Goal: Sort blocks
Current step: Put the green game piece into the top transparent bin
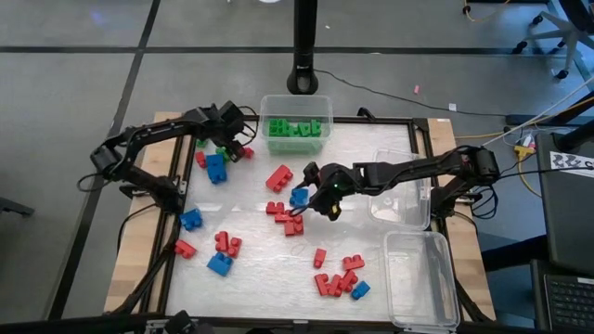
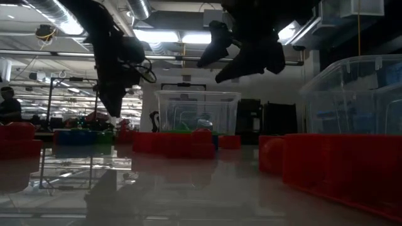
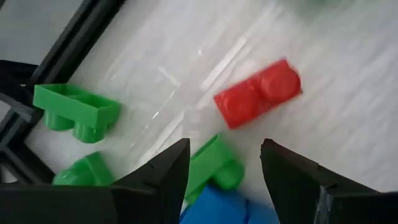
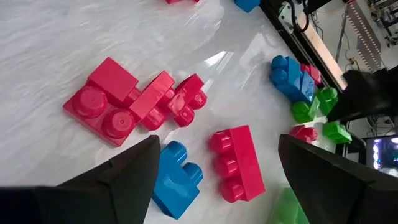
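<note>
Sorting is only partly done. The tub at twelve o'clock on the table already holds a batch of green blocks, while the two clear tubs at three to five o'clock look empty to me. Red and blue blocks lie scattered across the table: a red cluster near five o'clock, a loose group around eight o'clock, and more in the middle.

My left end effector hovers at about eleven o'clock, fingers partly open and holding nothing. A green block lies right between the fingers, a blue one touches it, and a red block lies just beyond. Two more green blocks sit off to the side by the table frame.

My right end effector hangs over the centre, open wide and empty. Below its gap lie a blue block and a red block side by side, with a red pile just past them.
</note>
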Motion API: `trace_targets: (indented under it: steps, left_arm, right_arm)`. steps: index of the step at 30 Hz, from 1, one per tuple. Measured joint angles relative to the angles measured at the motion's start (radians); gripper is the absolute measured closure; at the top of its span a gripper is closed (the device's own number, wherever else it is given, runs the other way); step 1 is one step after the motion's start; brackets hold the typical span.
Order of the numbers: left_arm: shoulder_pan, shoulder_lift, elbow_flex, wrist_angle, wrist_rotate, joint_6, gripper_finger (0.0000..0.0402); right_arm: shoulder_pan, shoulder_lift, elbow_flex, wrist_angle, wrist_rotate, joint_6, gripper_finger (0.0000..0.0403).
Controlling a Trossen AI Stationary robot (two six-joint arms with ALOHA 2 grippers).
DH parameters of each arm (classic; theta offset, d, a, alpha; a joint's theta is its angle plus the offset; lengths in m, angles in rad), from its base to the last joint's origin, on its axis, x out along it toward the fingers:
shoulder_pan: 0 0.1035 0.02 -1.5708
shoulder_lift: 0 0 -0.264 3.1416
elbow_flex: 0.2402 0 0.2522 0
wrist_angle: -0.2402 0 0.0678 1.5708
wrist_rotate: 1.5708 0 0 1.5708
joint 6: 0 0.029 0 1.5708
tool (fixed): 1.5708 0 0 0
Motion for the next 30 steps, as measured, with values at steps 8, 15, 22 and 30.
trace_targets:
  steps: [8, 15, 22, 30]
  left_arm:
    - [0.001, 0.039, -0.001, -0.036, 0.001, 0.222, 0.0218]
    - [0.004, 0.049, -0.001, 0.019, 0.004, 0.186, 0.02]
    - [0.015, 0.049, -0.001, -0.009, 0.004, 0.163, 0.0133]
    - [0.013, 0.049, -0.002, -0.054, 0.004, 0.334, 0.0112]
  right_arm:
    - [0.0, 0.001, -0.071, 0.055, 0.0, 0.017, 0.0079]
    - [0.0, 0.001, -0.108, 0.106, 0.0, 0.038, 0.0079]
    - [0.0, 0.001, -0.11, 0.106, 0.0, 0.038, 0.0079]
    - [0.0, 0.001, -0.11, 0.104, 0.0, 0.038, 0.0079]
